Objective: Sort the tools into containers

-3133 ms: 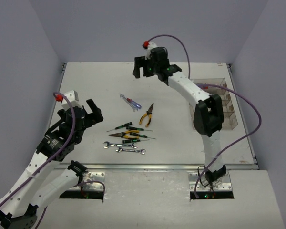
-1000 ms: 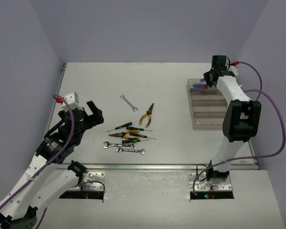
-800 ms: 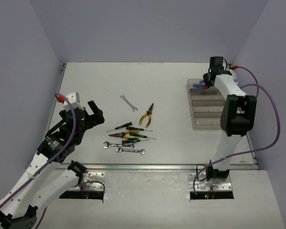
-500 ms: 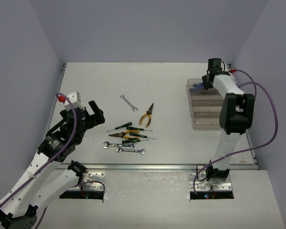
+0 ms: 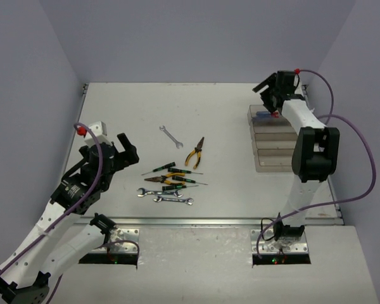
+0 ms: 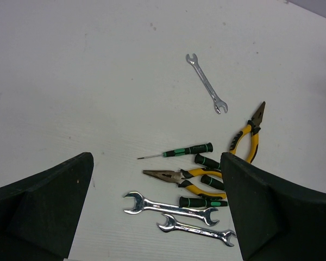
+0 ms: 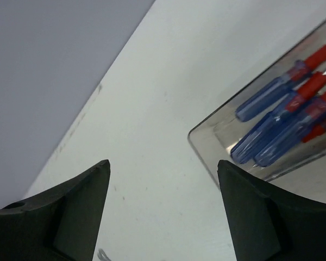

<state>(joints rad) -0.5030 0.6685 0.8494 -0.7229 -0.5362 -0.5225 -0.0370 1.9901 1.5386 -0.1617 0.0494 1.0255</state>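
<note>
Loose tools lie mid-table: a lone silver wrench (image 5: 168, 133) (image 6: 206, 83), yellow-handled pliers (image 5: 195, 152) (image 6: 244, 138), thin green-and-black screwdrivers (image 5: 166, 168) (image 6: 187, 150), long-nose pliers (image 6: 185, 178) and two wrenches (image 5: 172, 200) (image 6: 171, 206). The containers (image 5: 280, 140) stand at the right. Several blue and red screwdrivers (image 5: 263, 116) (image 7: 282, 125) lie in the far bin (image 7: 220, 125). My right gripper (image 5: 270, 96) (image 7: 163, 166) hovers open and empty above that bin's left end. My left gripper (image 5: 121, 147) (image 6: 156, 157) hangs open above the table, left of the pile.
The table's back edge meets the purple wall just beyond the right gripper. The right arm's upright link (image 5: 310, 155) stands beside the bins. Purple cables loop off both arms.
My right gripper has opened and drawn up and back from the far bin; the blue screwdriver it carried now lies in that bin. The left arm has hardly moved.
</note>
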